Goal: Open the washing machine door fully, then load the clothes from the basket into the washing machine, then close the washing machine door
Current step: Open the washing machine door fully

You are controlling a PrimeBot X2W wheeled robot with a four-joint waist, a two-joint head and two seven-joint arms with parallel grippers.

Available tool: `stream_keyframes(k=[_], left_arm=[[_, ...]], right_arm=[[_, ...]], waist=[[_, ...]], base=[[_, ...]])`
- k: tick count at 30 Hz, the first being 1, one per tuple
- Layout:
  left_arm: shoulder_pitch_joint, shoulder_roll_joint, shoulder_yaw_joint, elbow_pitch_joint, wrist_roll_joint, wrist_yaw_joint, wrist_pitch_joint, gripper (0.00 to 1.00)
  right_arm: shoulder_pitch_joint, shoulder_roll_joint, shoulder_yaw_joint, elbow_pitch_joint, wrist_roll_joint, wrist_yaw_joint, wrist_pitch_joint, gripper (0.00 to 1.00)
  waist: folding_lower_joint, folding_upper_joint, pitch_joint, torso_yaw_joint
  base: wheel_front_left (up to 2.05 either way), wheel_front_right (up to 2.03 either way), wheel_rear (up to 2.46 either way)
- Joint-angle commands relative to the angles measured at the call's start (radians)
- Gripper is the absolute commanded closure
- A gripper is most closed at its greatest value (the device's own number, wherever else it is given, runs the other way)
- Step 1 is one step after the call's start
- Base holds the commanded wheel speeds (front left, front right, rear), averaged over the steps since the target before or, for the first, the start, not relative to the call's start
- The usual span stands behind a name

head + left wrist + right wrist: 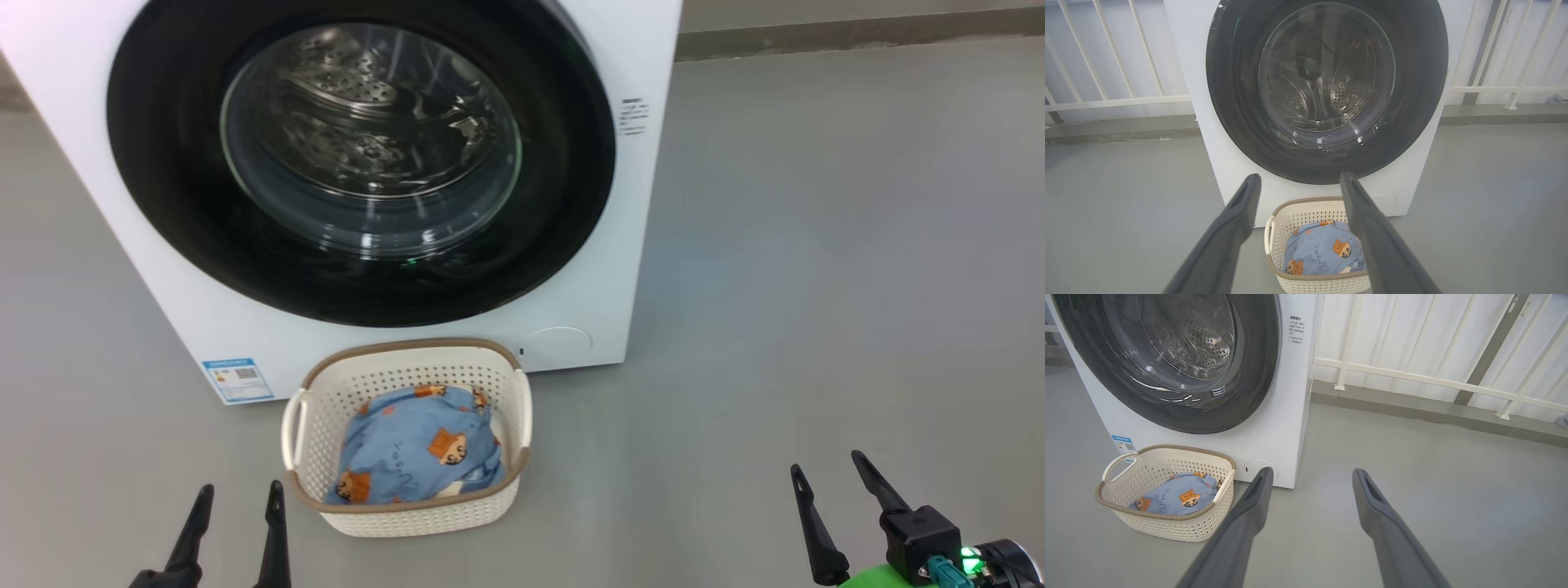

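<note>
Cream basket (424, 523) before shut washing machine door (367, 147); railing (1412, 377) behind; left fingers (190, 531), right fingers (812, 523) apart.

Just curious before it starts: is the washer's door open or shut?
Shut: the door lies flush against the washing machine front.

Washer (633, 188): upper left and centre of the head view, standing on the floor (816, 286).
Door (363, 155): set in the washer's front, above the basket.
Basket (424, 516): lower centre, on the floor, just before the washer.
Clothes (420, 445): in the basket.
Sticker (237, 380): lower left corner of the washer's front, just left of the basket's far rim.
Left gripper (241, 487): lower left, just beside the basket's left side, apart from it.
Right gripper (825, 461): lower right, well apart from the basket.
Railing (1433, 379): upper right of the right wrist view, behind and right of the washer.
</note>
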Motion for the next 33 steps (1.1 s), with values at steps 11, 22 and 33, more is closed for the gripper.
stream_keyframes(k=[11, 22, 33], left_arm=[[-0.021, 0.011, 0.036, -0.036, -0.020, 0.004, -0.013, 0.00], [-0.020, 0.011, 0.035, -0.037, -0.028, 0.010, -0.013, 0.00], [-0.016, 0.011, 0.036, -0.038, -0.034, 0.014, -0.013, 0.00]], right_arm=[[-0.011, -0.009, 0.027, -0.022, 0.023, 0.002, -0.012, 0.00], [-0.012, -0.009, 0.028, -0.030, 0.027, 0.002, -0.012, 0.00], [-0.015, -0.009, 0.031, -0.043, 0.040, 0.002, -0.012, 0.00]], waist=[[0.0000, 0.0000, 0.003, -0.004], [0.0000, 0.0000, 0.008, -0.001], [0.0000, 0.0000, 0.015, -0.003]], base=[[0.47, 0.89, -1.36], [0.04, 0.04, -0.08], [0.00, 0.00, 0.00]])
